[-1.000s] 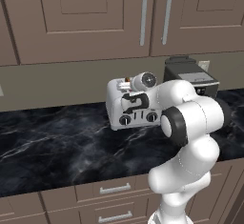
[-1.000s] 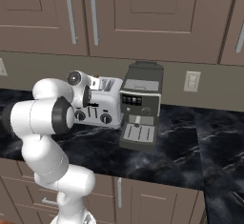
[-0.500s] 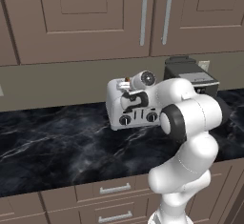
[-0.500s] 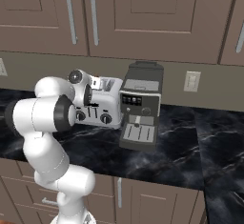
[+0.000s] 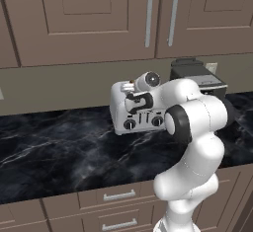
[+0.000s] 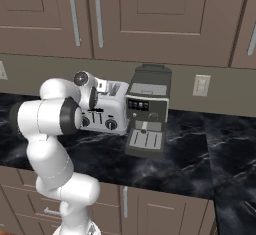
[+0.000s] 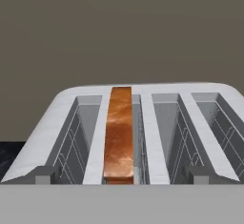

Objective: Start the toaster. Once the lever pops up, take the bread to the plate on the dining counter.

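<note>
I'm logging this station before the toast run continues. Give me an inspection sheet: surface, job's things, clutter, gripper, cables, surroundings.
Surface: black veined counter, drawers beneath.
Job's things: toaster against the back wall; four slots on top; bread stands on edge in the second slot from the left in the hand view, crust up.
Clutter: coffee machine close beside the toaster.
Gripper: over the toaster's top, open, holding nothing.
Cables: nothing seen.
Surroundings: wall cabinets above; wall outlet behind the counter.
</note>
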Tool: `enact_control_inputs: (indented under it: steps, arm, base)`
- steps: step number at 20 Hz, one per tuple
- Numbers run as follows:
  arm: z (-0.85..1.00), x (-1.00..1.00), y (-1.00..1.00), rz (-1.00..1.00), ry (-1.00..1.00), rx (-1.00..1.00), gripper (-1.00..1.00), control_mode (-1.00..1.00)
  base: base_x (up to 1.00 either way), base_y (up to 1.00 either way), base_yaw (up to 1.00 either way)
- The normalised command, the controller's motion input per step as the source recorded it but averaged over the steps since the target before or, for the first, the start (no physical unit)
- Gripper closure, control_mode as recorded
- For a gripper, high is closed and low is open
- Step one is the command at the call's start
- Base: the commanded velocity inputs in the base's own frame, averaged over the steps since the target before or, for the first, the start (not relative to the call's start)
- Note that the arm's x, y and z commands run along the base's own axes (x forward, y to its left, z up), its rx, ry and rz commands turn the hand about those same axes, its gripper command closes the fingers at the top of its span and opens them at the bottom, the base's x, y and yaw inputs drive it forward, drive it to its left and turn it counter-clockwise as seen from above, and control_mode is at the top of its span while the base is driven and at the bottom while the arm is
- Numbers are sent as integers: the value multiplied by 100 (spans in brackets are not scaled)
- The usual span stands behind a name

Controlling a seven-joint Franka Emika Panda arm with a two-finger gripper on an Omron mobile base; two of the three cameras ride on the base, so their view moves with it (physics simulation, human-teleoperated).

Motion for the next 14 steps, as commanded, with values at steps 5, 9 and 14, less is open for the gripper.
enact_control_inputs:
  steps: [5, 9, 14]
  arm:
    - [0, 13, 0, 0, 1, 0, -100, -100]
    - [0, 10, 0, 0, 1, 0, -100, -100]
    - [0, 8, 0, 0, 2, 0, -100, -100]
  base:
    - [0, 0, 0]
    - [0, 0, 0]
    - [0, 0, 0]
